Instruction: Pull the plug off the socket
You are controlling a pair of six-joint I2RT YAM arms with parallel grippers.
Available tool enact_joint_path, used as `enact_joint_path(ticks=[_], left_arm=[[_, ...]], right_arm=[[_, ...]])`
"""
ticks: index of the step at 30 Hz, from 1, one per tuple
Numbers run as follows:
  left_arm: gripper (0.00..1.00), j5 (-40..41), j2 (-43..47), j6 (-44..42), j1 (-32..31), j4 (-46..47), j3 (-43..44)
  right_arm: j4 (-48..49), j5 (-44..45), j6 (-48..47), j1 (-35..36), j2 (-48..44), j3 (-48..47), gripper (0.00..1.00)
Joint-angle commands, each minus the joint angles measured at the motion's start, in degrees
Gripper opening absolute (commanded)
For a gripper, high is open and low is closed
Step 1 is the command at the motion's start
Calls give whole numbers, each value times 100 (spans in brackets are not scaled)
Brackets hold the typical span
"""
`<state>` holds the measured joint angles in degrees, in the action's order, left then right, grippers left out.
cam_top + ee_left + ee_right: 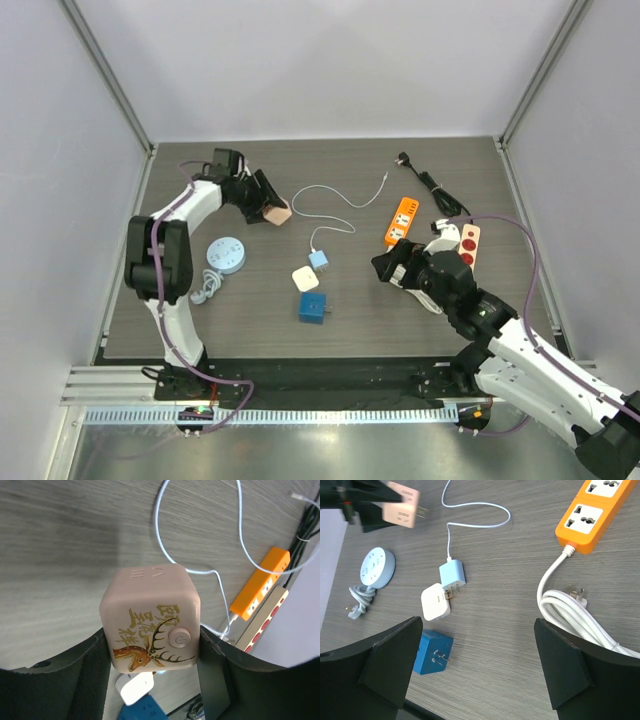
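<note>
My left gripper (pixel 270 208) is shut on a pink cube socket (pixel 279 214) with a deer print and holds it off the table at the back left. In the left wrist view the cube (pixel 150 625) sits between the fingers (pixel 95 675) of the gripper (pixel 151 642). The right wrist view shows it (pixel 400 507) with bare prongs. A light blue plug (pixel 318 259) on a white cable lies against a small white cube socket (pixel 305 278); its prongs show between them in the right wrist view (pixel 452 574). My right gripper (pixel 394 267) is open and empty, right of them (pixel 477 630).
A dark blue cube (pixel 311 307) lies with its prongs to the right near the front. A round pale blue socket (pixel 224 254) with its cord is at the left. An orange power strip (pixel 402 220), a red-and-white strip (pixel 469 243) and a black cable (pixel 430 180) lie at the right.
</note>
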<state>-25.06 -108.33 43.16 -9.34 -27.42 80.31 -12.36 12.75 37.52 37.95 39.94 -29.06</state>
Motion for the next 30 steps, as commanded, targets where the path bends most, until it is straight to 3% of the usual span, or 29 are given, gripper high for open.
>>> enact_joint_path(ticks=[1,9,17,21,22,26,28,30], left_arm=[[0,-438,-398,334,-199,237,519],[1,-859,-619,711,-305,842,29],[16,-1247,-900,1019,-384,1230,37],[35,-1238,-865,1002,-367,1283,37],[49,-1256,-847,932,-375,1344,37],[68,-1273,-672,817,-358,1362,37],[88,-1247,-540,782,-358,1336,2],[93,-1238,-373,782,-323,1327,-16]], right_arm=[[-100,157,45,-25,-188,-38,100],[-135,78,133,-34,31,-205,100],[207,-167,282,-34,303,-127,100],[357,-229,370,-43,383,-65,100],[383,-238,388,-43,409,-30,100],[594,-387,476,-51,497,14,100],[638,-484,511,-43,541,-3,100],[656,-537,528,-51,558,-12,100]])
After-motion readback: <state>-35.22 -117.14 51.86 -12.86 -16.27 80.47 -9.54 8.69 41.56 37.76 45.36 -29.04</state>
